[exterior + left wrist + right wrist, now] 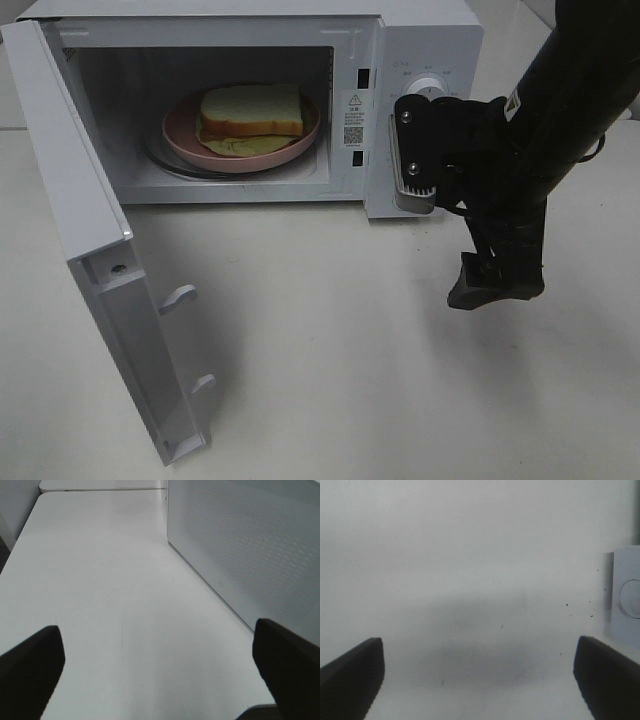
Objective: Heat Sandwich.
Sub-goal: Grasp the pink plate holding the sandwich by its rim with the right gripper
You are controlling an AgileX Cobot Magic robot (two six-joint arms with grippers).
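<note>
The right hand (480, 685) hangs above the white surface (330, 350) with its two dark fingers (351, 680) spread wide apart and nothing between them. In the high view it sits at the right, on a black arm that slants down from the upper corner, in front of the control panel of a white microwave (430, 40). A corner of that panel, with its round dial (630, 598), shows at the edge of the right wrist view. The left hand (160, 680) is also spread wide and holds nothing. It sits low over the surface, just beside the microwave's perforated open door (250, 545), and cannot be seen in the high view. The microwave stands at the back of the surface with its door (90, 230) swung fully open toward the left. Two white latch hooks stick out from the door's inner edge. Inside the lit cavity rests a round pink plate (178, 135). On the plate lies the sandwich (250, 112), with pale bread on top, a tan crust along its side and a yellowish-green layer showing beneath. The sandwich is well apart from both hands.
</note>
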